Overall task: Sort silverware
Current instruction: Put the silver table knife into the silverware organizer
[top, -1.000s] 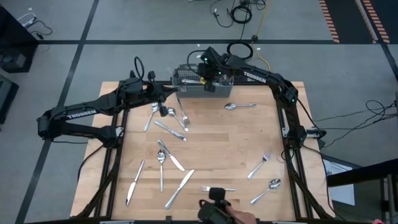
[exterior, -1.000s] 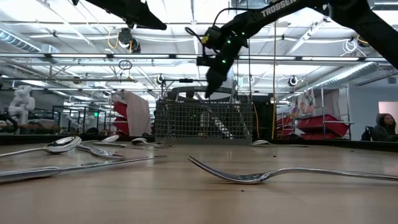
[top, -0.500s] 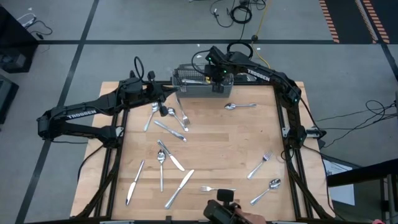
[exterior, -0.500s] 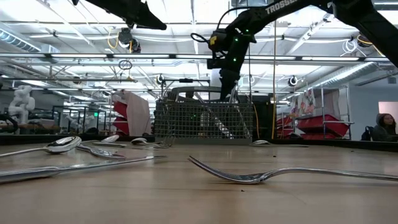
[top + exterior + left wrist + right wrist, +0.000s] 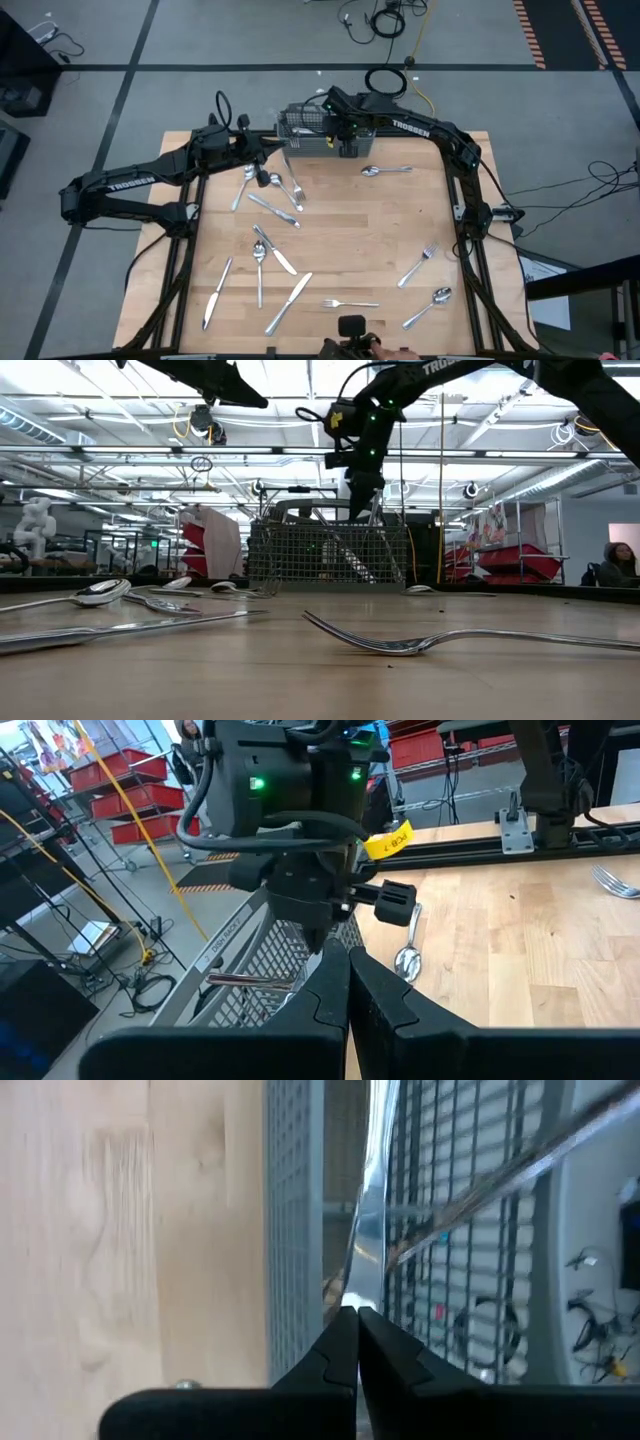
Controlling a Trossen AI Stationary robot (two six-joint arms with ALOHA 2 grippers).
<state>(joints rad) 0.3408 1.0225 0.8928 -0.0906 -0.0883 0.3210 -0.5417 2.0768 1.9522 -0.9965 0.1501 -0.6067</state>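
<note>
Two arms lettered TROSSEN, right gripper [image 5: 357, 1312] clenched on silverware piece [image 5: 370, 1210] over mesh basket [image 5: 305, 128], left gripper [image 5: 348, 960] clenched empty.

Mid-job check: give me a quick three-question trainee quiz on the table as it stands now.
1. True or false: the right gripper holds a slim silver piece above the wire basket.
2. Which utensil lies alone on the table just right of the basket? A fork, B spoon, C knife.
3. Fill in: the left gripper, waiting left of the basket, has its jaws ____.

Key: 1 true. 2 B, the spoon. 3 shut.
</note>
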